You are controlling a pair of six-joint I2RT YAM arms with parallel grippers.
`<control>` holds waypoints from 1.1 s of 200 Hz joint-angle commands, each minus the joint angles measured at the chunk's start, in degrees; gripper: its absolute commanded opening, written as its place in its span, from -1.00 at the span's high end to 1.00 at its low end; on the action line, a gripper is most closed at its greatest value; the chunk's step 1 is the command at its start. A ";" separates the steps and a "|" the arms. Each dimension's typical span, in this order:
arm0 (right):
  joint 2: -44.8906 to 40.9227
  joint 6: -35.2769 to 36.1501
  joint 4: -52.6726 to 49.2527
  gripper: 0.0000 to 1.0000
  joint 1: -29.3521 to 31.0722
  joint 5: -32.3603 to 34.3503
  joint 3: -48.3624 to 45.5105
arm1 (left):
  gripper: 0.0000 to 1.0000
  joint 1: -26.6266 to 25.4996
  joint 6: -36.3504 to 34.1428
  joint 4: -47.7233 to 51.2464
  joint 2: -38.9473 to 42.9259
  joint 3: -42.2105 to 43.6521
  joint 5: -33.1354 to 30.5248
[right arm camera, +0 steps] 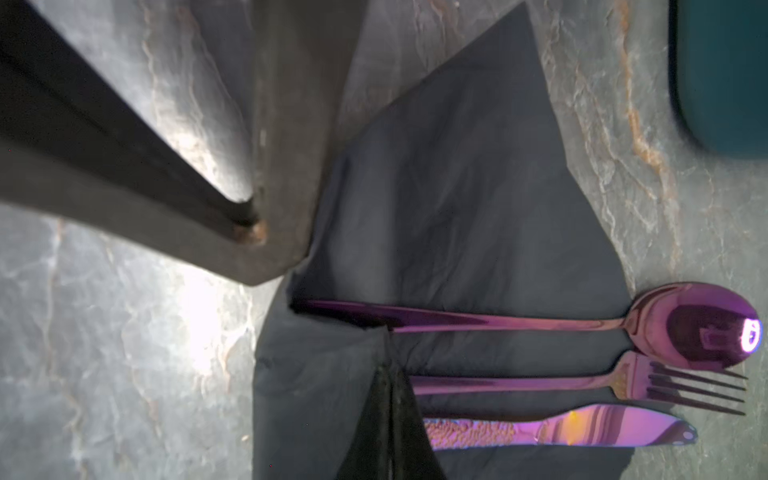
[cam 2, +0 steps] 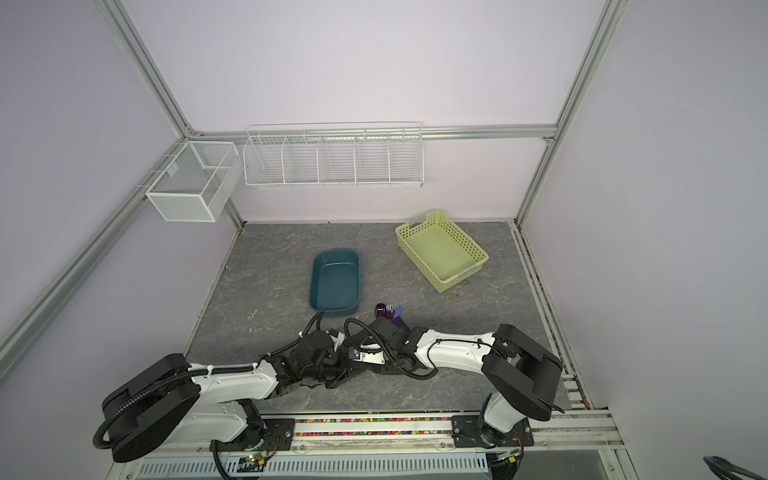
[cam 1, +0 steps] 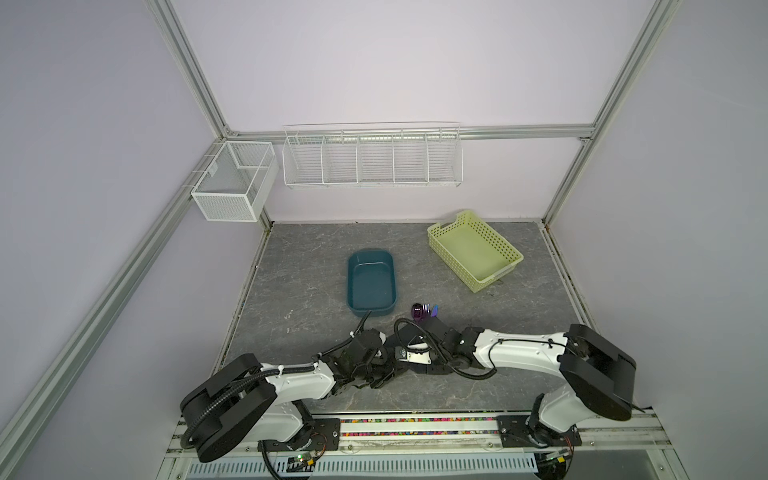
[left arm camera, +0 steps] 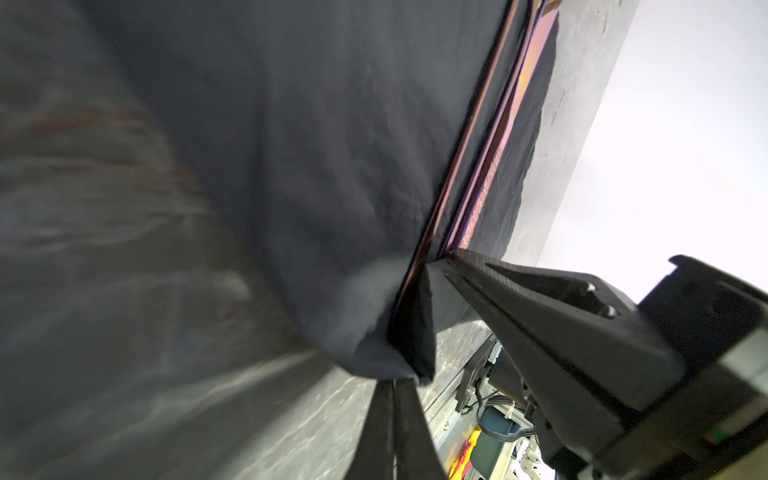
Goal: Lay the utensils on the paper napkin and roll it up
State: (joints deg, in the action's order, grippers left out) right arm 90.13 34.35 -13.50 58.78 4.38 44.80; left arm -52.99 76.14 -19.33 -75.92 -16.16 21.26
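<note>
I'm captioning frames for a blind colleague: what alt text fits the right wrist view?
A purple spoon, fork and knife lie side by side on a black napkin on a grey table, heads past its edge. The right gripper, shut, pinches a fold over their handles; the left gripper holds the napkin's corner.

Matte black paper napkin [right arm camera: 457, 187], creased, one corner folded over the handle ends, iridescent purple utensils [cam 1: 424, 311] lying parallel on it, spoon [right arm camera: 698, 328], fork [right arm camera: 623, 380], knife [right arm camera: 582, 428], heads jutting past its edge
</note>
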 commanded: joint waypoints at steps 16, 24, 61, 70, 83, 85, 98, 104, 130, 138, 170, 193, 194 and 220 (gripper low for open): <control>0.31 0.80 0.66 0.87 -0.02 -1.46 0.91 | 1.00 -0.37 3.22 -9.41 -3.14 1.20 1.58; 0.36 0.81 0.58 0.87 -0.07 -1.48 0.92 | 1.00 -0.44 3.38 -10.02 -3.48 1.35 1.68; 0.21 0.90 0.40 0.87 -0.07 -1.39 1.07 | 1.00 -0.49 2.49 -4.51 -0.97 1.36 0.20; 0.18 0.86 0.40 0.87 -0.13 -1.39 1.12 | 1.00 -0.45 1.40 0.04 0.80 0.71 -0.92; 0.19 0.90 0.16 0.87 -0.05 -1.39 1.30 | 1.00 -0.49 -0.79 8.96 3.89 -1.04 -3.29; 0.17 0.90 0.14 0.87 -0.05 -1.39 1.31 | 1.00 -0.46 -1.05 9.97 4.39 -1.23 -3.60; 0.18 0.90 -0.04 0.87 -0.06 -1.29 1.43 | 1.00 -0.45 -1.69 14.18 7.57 -1.87 -5.20; 0.06 0.83 -0.06 0.87 -0.13 -1.25 1.39 | 1.00 -0.45 -1.61 15.00 8.91 -1.86 -5.71; -0.04 0.81 -0.15 0.87 -0.14 -1.31 1.40 | 1.00 -0.45 -1.10 12.78 10.63 -1.39 -5.42; 0.09 0.81 -0.21 0.87 -0.12 -1.28 1.42 | 1.00 -0.45 -0.45 10.32 10.03 -0.79 -4.72; -0.12 0.81 -0.39 0.87 -0.14 -1.25 1.43 | 1.00 -0.45 2.16 -0.35 4.79 0.37 -2.20; 0.04 0.64 -0.64 0.87 -0.12 -1.46 1.61 | 1.00 -0.45 3.56 -6.71 0.84 0.87 -1.64; 0.04 0.64 -0.65 0.87 -0.09 -1.47 1.65 | 1.00 -0.49 3.57 -6.83 0.72 0.87 -1.65; 0.05 0.54 -0.65 0.87 -0.13 -1.79 1.74 | 1.00 -0.49 4.06 -9.77 -2.89 0.87 -1.30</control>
State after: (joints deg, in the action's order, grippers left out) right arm 90.13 34.28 -14.28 58.52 4.45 45.12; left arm -53.28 78.13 -22.06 -76.31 -15.70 19.16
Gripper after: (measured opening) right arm 0.068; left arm 0.047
